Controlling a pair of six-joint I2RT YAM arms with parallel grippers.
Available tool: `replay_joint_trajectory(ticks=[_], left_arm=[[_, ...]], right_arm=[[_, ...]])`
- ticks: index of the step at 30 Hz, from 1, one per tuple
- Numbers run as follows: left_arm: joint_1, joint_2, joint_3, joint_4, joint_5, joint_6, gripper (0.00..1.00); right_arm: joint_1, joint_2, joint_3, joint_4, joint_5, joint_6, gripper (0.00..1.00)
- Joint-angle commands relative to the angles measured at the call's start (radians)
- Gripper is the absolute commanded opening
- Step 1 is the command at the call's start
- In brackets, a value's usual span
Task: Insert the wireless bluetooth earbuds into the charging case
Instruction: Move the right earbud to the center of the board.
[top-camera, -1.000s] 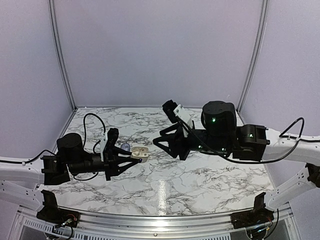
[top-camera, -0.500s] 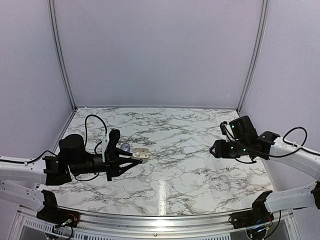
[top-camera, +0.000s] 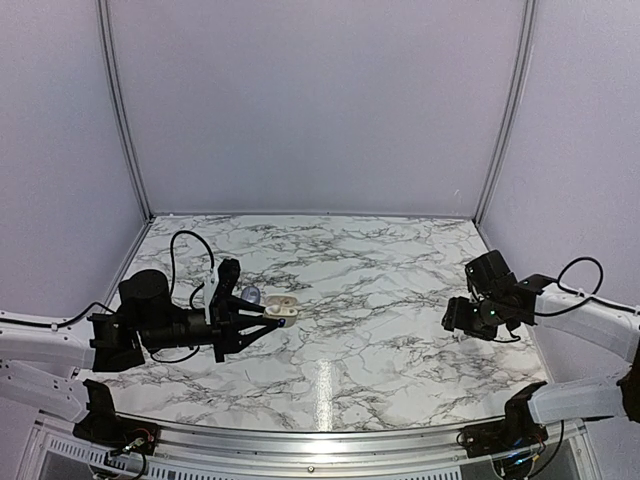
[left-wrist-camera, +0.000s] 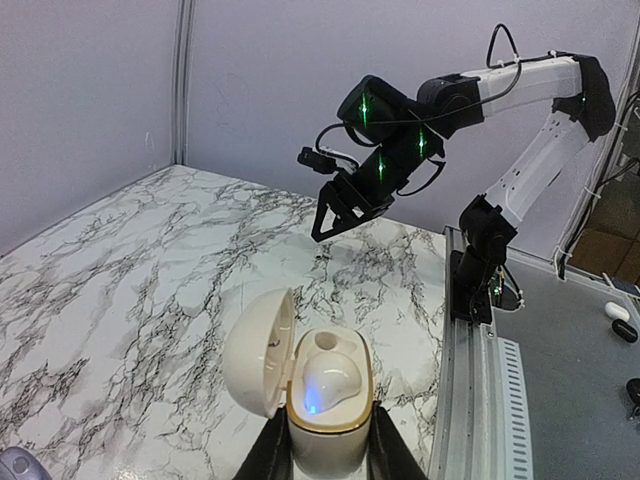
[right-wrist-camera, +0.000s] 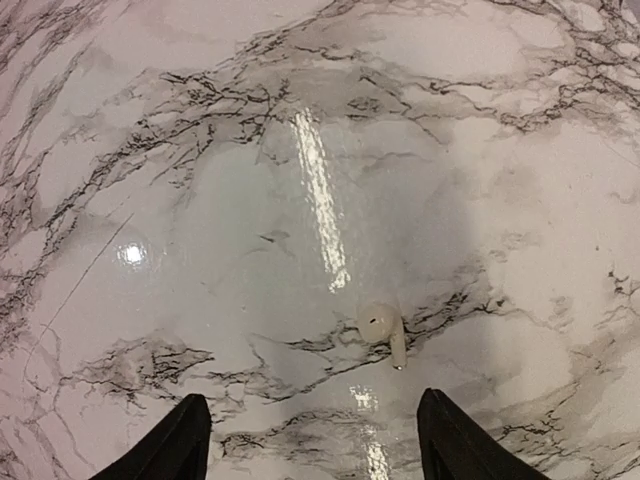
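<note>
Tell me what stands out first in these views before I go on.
The open charging case, clamped upright between the left fingers, holds a seated earbud with a blue glow; its other socket is empty. In the right wrist view a loose earbud lies on the marble table, just ahead of the open right fingers.

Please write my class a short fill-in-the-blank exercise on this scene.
The left claw grips the charging case, whose lid stands ____.
One slot holds a seated earbud; the other slot is ____.
The right claw, over the loose earbud on the table, holds ____.
Missing words: open; empty; nothing.
</note>
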Motion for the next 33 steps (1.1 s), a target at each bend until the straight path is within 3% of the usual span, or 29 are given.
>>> replay_joint_trajectory(ticks=[1, 20, 33], left_arm=[[0.007, -0.001, -0.011, 0.048, 0.014, -0.010, 0.00], [0.010, -0.007, -0.018, 0.048, 0.006, -0.014, 0.00], [0.010, -0.011, -0.025, 0.050, 0.005, -0.017, 0.00]], right_arm=[[-0.014, 0.036, -0.014, 0.020, 0.039, 0.029, 0.71], [-0.047, 0.175, 0.002, 0.108, 0.119, -0.034, 0.60], [-0.058, 0.256, -0.002, 0.163, 0.063, -0.029, 0.48]])
